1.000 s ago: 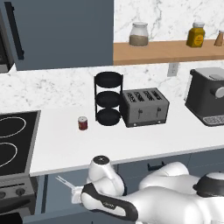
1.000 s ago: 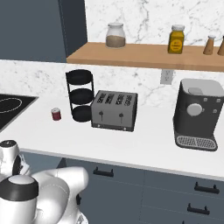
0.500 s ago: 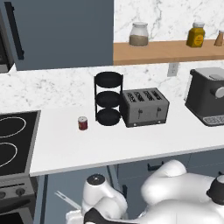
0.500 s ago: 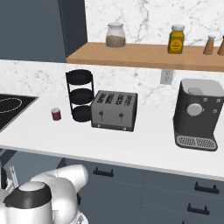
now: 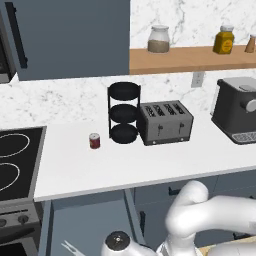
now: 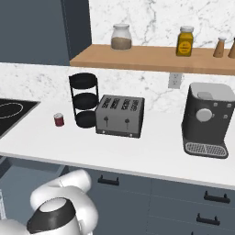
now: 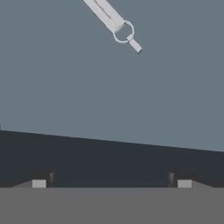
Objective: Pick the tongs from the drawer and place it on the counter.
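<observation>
Gripper (image 7: 111, 183): seen from the hand camera, its two small finger tips stand far apart, one near each lower corner of the view
Fingers (image 7: 39, 183): spread wide, with nothing between them and nothing touching either pad
Hold: none; the gap between the tips looks onto a dark band and, beyond it, the flat blue-grey floor of the drawer (image 7: 65, 87)
Tongs (image 7: 114, 24): lying on the drawer floor at the top of the hand view, well apart from the finger tips; the pale hinge end with its small ring and short tab points down and to the right
Tongs, cut off: the two slim arms run out past the top edge of the hand view, so their full length cannot be seen
Tongs, left base view: a thin pale forked shape (image 5: 70, 247) shows at the bottom edge inside the open drawer, beside the arm; too small and too clipped to make out more
Drawer, left base view: pulled out below the counter (image 5: 150, 162), its blue-grey inside in view at lower left; the front and handle are cut off by the picture's edge
Arm: bent low in front of the cabinets, its white body covering the lower right of the left base view and the lower left of the right base view
Counter: carries a silver toaster (image 5: 165, 122), a black three-tier stand (image 5: 124, 112) touching or just beside it, and a small red can (image 5: 94, 141) a little to the left
</observation>
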